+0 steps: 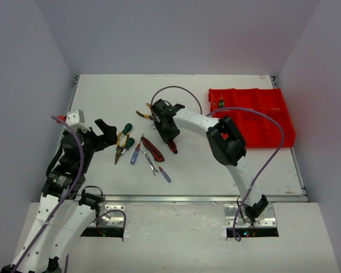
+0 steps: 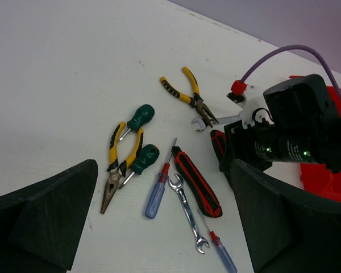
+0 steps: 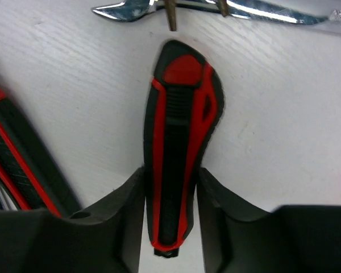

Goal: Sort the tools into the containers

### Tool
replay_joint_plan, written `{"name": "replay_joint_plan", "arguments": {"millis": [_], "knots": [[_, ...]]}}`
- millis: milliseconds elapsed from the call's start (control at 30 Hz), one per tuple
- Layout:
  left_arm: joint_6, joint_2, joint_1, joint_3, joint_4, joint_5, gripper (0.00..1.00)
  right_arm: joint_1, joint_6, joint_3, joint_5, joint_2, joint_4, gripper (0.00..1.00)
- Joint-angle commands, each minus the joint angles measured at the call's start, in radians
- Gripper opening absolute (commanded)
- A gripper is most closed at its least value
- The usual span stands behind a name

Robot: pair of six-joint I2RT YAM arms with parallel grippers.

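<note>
**Right gripper point(image 3: 170, 172) nipped on the red-black handle point(image 3: 179, 114), table centre.**
Fingers pinch its near end. Lift straight up, clear of the wrench point(image 3: 261, 14) at 12 o'clock, then carry it to the red bin point(image 1: 267, 128) at 2 o'clock. Left gripper point(image 1: 108, 133) gapes, empty.

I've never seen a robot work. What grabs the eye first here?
The bright red plastic compartment tray at the far right of the white table stands out most. Mid-table lies a scatter of small hand tools, where the right gripper pinches a red-and-black tool handle.
</note>
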Motion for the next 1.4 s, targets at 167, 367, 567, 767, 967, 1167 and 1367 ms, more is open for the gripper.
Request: {"name": "replay_joint_plan", "arguments": {"millis": [167,367,567,767,967,1167,1367], "knots": [[0.004,-0.004,-0.008,0.013,0.043,0.011,1.0,0.008,-0.015,-0.07,0.069,-0.105,0.026,0.0],[0.007,-0.004,-0.008,0.013,0.043,0.018,1.0,-0.099,-0.026,-0.109,0.015,-0.342,0.035,0.0],[0.007,-0.002,-0.008,0.013,0.046,0.022,1.0,-0.431,0.029,-0.089,-0.005,-0.47,0.073,0.0],[0.006,0.029,-0.013,0.013,0.046,0.022,1.0,-0.667,0.098,0.091,0.135,-0.317,0.103,0.0],[0.006,0.037,-0.022,0.014,0.043,0.02,1.0,-0.794,0.111,0.144,0.173,-0.21,0.214,0.0],[0.009,0.044,-0.022,0.014,0.046,0.024,1.0,-0.809,0.121,0.191,0.206,-0.127,0.229,0.0],[0.009,0.045,-0.022,0.014,0.045,0.027,1.0,-0.819,0.131,0.195,0.211,-0.097,0.234,0.0]]}}
